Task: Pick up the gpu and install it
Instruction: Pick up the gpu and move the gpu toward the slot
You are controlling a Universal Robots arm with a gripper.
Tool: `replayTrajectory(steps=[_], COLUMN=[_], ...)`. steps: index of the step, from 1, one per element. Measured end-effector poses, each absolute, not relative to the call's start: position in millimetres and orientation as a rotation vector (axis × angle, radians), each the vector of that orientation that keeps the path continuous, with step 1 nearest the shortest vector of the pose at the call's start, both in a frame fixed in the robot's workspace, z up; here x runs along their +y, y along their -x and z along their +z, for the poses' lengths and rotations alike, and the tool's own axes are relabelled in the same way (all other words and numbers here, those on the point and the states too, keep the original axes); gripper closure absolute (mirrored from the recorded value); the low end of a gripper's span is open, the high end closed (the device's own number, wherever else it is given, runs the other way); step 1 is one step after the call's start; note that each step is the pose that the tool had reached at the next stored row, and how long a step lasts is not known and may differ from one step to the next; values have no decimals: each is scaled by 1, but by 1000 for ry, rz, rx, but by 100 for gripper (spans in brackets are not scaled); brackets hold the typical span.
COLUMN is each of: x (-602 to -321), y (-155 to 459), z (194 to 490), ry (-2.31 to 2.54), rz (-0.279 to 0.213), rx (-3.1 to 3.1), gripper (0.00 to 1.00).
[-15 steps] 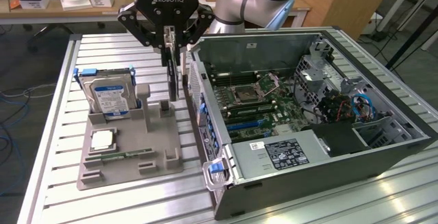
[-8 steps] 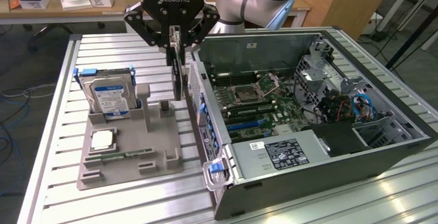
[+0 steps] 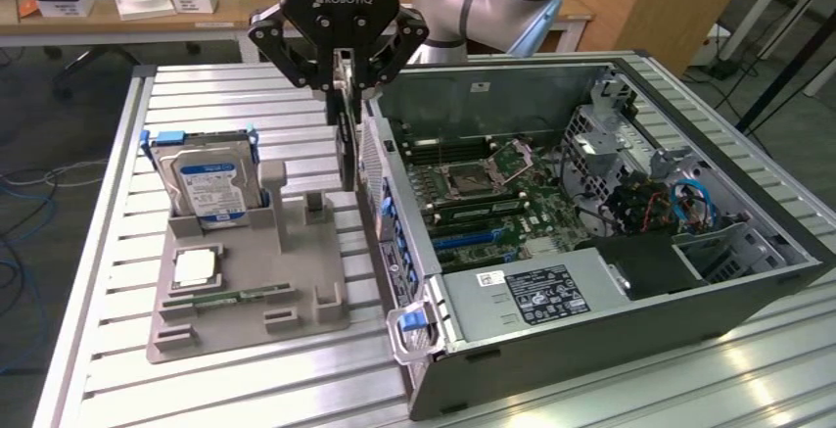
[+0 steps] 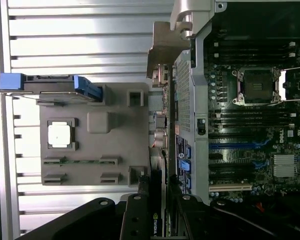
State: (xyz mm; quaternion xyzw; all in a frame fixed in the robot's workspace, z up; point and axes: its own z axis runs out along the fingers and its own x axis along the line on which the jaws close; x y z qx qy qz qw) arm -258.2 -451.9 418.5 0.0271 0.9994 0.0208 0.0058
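Observation:
The gpu [image 3: 345,144] hangs edge-on and upright from my gripper [image 3: 343,80], which is shut on its top edge. It is lifted above the strip between the grey parts holder [image 3: 255,276] and the rear wall of the open computer case [image 3: 392,188]. In the wrist view the fingers [image 4: 135,217] clamp the gpu [image 4: 157,222] at its black cooler side, and its silver end bracket [image 4: 166,47] points away from the camera. The motherboard [image 3: 523,193] lies exposed inside the case, with blue expansion slots [image 3: 471,240] near its front part.
The holder carries a blue-labelled hard drive [image 3: 209,185] standing upright, a square processor chip [image 3: 196,266] and a narrow green memory stick [image 3: 238,298]. A power supply [image 3: 535,296] and cables [image 3: 679,203] fill the case's near side. Slatted metal table [image 3: 105,203] all around.

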Motion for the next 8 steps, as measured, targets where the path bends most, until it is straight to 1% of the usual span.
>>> replayTrajectory(steps=[8], x=[-452], y=[254], z=[418], ry=[-85], rz=[65], rx=[3128], gripper=[74])
